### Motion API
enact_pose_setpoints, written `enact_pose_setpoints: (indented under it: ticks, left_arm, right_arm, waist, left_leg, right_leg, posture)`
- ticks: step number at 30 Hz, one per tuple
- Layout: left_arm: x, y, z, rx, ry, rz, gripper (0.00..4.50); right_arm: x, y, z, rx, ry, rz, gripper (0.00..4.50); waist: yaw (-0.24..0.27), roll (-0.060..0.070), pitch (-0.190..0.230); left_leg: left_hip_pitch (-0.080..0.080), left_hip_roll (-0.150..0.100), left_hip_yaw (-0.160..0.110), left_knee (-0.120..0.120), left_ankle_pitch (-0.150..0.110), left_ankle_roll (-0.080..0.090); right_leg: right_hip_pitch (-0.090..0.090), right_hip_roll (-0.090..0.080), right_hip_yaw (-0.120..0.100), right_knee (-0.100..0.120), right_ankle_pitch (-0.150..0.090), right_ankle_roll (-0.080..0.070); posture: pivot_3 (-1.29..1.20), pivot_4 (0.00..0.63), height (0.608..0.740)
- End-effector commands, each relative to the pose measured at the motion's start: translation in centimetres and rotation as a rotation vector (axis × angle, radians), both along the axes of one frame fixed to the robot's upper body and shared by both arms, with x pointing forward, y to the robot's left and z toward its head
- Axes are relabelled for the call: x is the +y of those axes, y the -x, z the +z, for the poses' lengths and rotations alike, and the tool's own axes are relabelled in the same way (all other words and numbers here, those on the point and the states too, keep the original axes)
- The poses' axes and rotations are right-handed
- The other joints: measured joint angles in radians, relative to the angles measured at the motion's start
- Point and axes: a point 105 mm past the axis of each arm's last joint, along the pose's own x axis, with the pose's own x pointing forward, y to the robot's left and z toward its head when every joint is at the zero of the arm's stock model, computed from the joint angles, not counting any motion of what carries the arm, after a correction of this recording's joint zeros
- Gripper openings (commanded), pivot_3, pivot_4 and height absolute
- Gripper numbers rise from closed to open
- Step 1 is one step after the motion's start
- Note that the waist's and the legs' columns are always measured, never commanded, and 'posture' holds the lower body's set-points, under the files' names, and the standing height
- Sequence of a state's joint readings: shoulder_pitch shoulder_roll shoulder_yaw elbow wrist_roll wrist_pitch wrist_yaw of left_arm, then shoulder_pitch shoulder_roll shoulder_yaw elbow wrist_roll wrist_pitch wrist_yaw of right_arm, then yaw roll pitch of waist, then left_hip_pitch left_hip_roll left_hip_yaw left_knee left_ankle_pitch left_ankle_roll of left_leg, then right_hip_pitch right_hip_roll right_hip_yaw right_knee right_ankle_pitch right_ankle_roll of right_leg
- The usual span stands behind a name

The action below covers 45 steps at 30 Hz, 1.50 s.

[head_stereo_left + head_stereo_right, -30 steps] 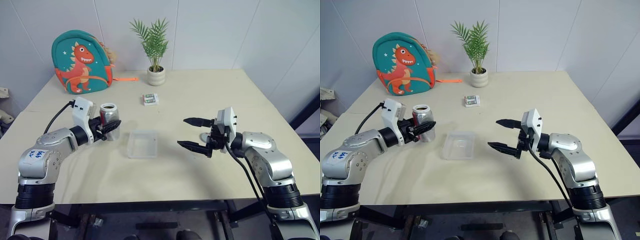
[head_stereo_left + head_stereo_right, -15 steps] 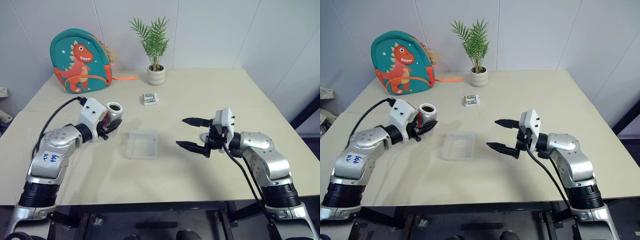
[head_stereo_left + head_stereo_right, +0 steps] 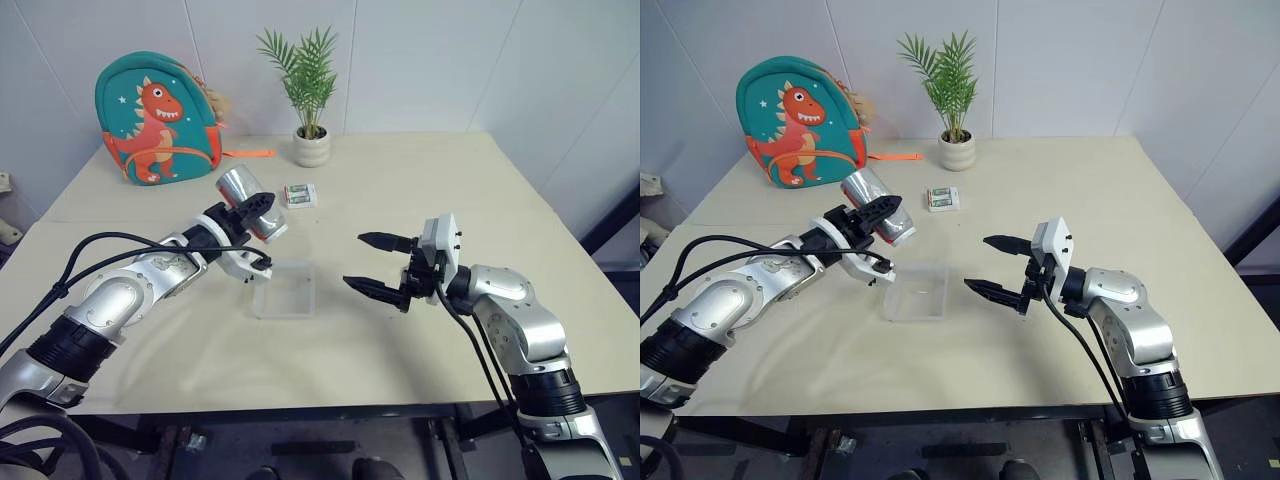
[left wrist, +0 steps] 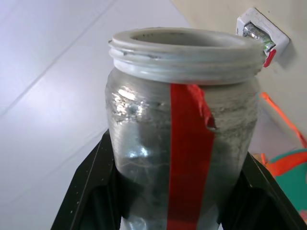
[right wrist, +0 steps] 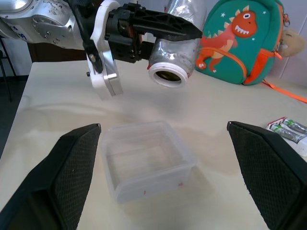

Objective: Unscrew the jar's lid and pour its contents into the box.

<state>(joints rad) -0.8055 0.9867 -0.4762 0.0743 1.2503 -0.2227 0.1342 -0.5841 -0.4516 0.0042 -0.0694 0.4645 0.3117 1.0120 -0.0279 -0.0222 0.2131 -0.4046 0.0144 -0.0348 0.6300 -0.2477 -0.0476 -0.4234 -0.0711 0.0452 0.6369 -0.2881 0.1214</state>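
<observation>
Table (image 3: 480, 190) bears one box (image 3: 286, 288), one packet (image 3: 299, 195), one backpack (image 3: 155, 120).

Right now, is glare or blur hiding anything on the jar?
Left wrist view: a bright highlight sits on the jar, but its red stripe and rim read clearly. Right wrist view: the jar's mouth is sharp above the box.

jar (image 3: 251, 203) above box's (image 3: 286, 288) left rear edge

left arm: reached forward, wrist rolled over | left gripper (image 3: 252, 212): clamped, level | right gripper (image 3: 378, 266): fingers spread wide, level, pointing left
</observation>
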Motion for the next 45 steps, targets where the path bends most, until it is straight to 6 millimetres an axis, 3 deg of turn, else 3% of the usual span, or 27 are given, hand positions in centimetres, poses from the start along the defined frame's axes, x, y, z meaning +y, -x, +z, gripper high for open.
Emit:
enact_pose_setpoints:
  ticks: [1, 6, 13, 17, 21, 26, 31, 33, 37, 40, 45]
  left_arm:
    - [0.3, -0.2, 0.9, -0.084, -0.1, -0.02, 1.98]
    - [-0.2, 0.0, 0.6, -0.094, -0.157, -0.069, 1.98]
    - [1.1, -0.5, 1.5, -0.032, 0.022, -0.002, 1.98]
    - [2.6, -0.7, 3.1, 0.061, 0.326, 0.025, 1.98]
    - [4.6, -0.6, 3.9, 0.275, 0.856, 0.007, 1.98]
    - [7.1, -0.9, 1.6, 0.667, 1.594, -0.005, 1.98]
    - [10.1, -1.0, -0.2, 0.758, 2.023, 0.014, 1.98]
    - [12.4, -1.3, -1.6, 0.729, 2.202, 0.055, 1.98]
    - [14.8, -1.8, -3.6, 0.736, 2.399, 0.036, 1.98]
    - [15.3, -2.3, -4.0, 0.726, 2.384, -0.012, 1.98]
    - [16.0, -3.5, -6.4, 0.736, 2.407, -0.009, 1.98]
  right_arm:
    - [0.5, 0.4, 1.9, -0.053, -0.048, 0.018, 4.45]
    - [0.5, 0.4, 2.0, -0.049, -0.07, 0.012, 4.45]
    - [0.2, 0.6, 1.7, -0.042, -0.077, 0.009, 4.45]
    - [0.1, 0.6, 1.5, -0.036, -0.075, 0.01, 4.45]
    - [0.1, 0.6, 1.4, -0.028, -0.068, 0.016, 4.45]
    - [0.1, 0.7, 1.5, -0.027, -0.058, 0.028, 4.45]
    - [0.3, 1.1, 1.9, -0.054, -0.029, 0.064, 4.45]
    - [0.3, 1.1, 2.2, -0.086, 0.001, 0.071, 4.45]
    - [-0.2, 0.5, 2.7, -0.14, 0.036, 0.048, 4.45]
    - [-0.7, -0.1, 3.3, -0.165, 0.035, 0.017, 4.45]
    - [-1.1, -0.5, 3.5, -0.177, 0.039, -0.003, 4.45]
  waist:
    - [0.001, 0.0, 0.0]
    - [0.001, 0.0, 0.0]
    - [0.0, 0.0, 0.0]
    - [0.0, 0.0, 0.0]
    - [0.0, 0.0, 0.0]
    - [-0.001, -0.001, 0.0]
    - [-0.004, -0.001, 0.0]
    - [-0.004, -0.001, 0.0]
    - [-0.004, -0.001, 0.0]
    - [-0.001, -0.002, -0.001]
    - [0.002, -0.002, -0.001]
  left_leg:
    - [0.0, 0.0, 0.001, 0.0, 0.0, 0.0]
    - [0.0, 0.0, 0.002, 0.002, 0.001, 0.0]
    - [0.0, 0.0, 0.003, 0.002, 0.001, 0.0]
    - [0.0, 0.0, 0.004, 0.003, 0.001, 0.0]
    - [0.0, 0.0, 0.005, 0.004, 0.001, 0.0]
    - [0.0, 0.0, 0.004, 0.007, 0.001, 0.0]
    - [0.0, 0.0, 0.003, 0.012, 0.001, 0.0]
    - [0.0, 0.0, 0.003, 0.014, 0.001, 0.0]
    - [0.001, 0.001, 0.003, 0.017, 0.001, 0.0]
    - [0.002, 0.001, 0.003, 0.017, 0.002, -0.001]
    - [0.001, 0.0, 0.003, 0.017, 0.002, -0.001]
  right_leg:
    - [-0.001, 0.0, 0.001, 0.0, 0.0, 0.0]
    - [-0.002, 0.0, 0.002, 0.003, 0.0, 0.0]
    - [-0.004, 0.0, 0.003, 0.006, 0.0, 0.0]
    - [-0.004, 0.0, 0.004, 0.007, 0.0, 0.0]
    - [-0.004, 0.0, 0.004, 0.008, 0.0, 0.0]
    - [-0.004, 0.0, 0.004, 0.01, 0.0, 0.0]
    - [-0.003, 0.001, 0.005, 0.014, 0.0, 0.0]
    - [-0.003, 0.001, 0.005, 0.016, 0.0, 0.0]
    - [-0.002, 0.002, 0.005, 0.017, 0.002, -0.001]
    - [-0.002, 0.002, 0.005, 0.016, 0.004, -0.001]
    - [-0.001, 0.002, 0.005, 0.014, 0.004, -0.001]
  posture:
    - [0.0, 0.15, 0.74]
    - [0.0, 0.15, 0.74]
    - [0.0, 0.15, 0.74]
    - [0.0, 0.15, 0.74]
    - [0.0, 0.15, 0.74]
    - [0.0, 0.15, 0.74]
    - [0.0, 0.15, 0.74]
    - [0.0, 0.15, 0.74]
    - [0.0, 0.15, 0.74]
    - [0.0, 0.15, 0.74]
    - [0.0, 0.15, 0.74]
